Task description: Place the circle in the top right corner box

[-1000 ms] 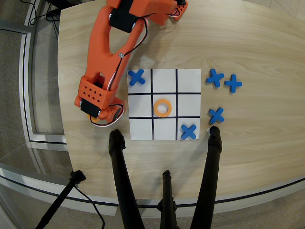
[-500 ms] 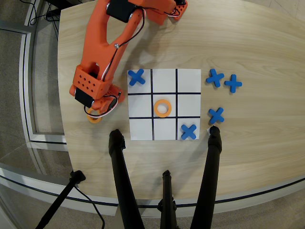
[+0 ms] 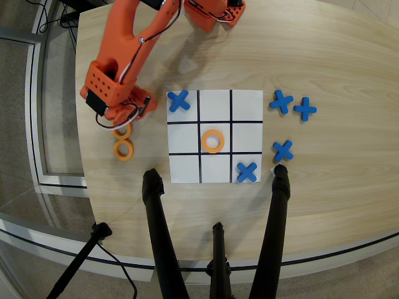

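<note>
Since a second ago the orange arm (image 3: 121,47) has drawn back toward the top left of the overhead view, uncovering two orange rings on the bare wood left of the grid; a second ago only part of the lower one showed, half a second ago only the lower one (image 3: 123,149); the paper grid (image 3: 215,99) and its pieces lie as before. The upper ring (image 3: 122,131), the circle nearest the arm, sits partly under the gripper (image 3: 118,119), touching the lower ring, well apart from the top right corner box (image 3: 247,105), which is a plain white square; a third ring (image 3: 212,141) fills the middle cell. All rings are flat, smooth plastic with round holes; the blue crosses are chunky X shapes, one in the top left cell (image 3: 179,100), one in the bottom right cell (image 3: 247,171), three on the pale grained table (image 3: 324,56) at right. The arm slants down-left from its base at the top edge, its perforated wrist block over the fingers; I cannot tell whether they are parted or closed.
</note>
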{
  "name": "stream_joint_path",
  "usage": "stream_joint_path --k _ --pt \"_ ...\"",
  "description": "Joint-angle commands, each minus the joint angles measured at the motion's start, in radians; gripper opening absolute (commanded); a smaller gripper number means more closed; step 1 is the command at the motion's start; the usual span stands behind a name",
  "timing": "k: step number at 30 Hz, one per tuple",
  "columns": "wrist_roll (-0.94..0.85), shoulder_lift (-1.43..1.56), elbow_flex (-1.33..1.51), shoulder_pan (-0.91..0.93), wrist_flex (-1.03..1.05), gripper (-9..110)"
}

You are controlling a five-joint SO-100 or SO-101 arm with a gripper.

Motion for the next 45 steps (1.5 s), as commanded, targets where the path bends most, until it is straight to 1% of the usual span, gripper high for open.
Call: stream_joint_path --k 1,7,12,13,15,19,24,26,28,31,34,37,45 --pt "-0.043 0.005 0.041 0.063 0.002 10" --pt "-0.094 0.011 0.044 0.16 0.005 0" --pt "-0.092 0.037 0.064 0.179 -0.011 0" --pt "-0.084 0.072 0.078 0.175 -0.025 0" --pt "-0.054 0.146 0.049 0.141 0.012 0" --pt "0.064 0.314 -0.074 -0.008 0.123 0" --pt "0.166 0.571 -0.002 -0.287 0.16 0" --pt "0.195 0.626 0.023 -0.413 0.172 0" --pt "0.264 0.635 0.029 -0.531 0.166 0" --pt "0.374 0.591 0.014 -0.657 0.12 0" --pt "0.448 0.492 -0.043 -0.701 0.035 0" --pt "0.48 0.348 -0.15 -0.692 -0.052 0" --pt "0.48 -0.018 -0.483 -0.611 -0.074 0"
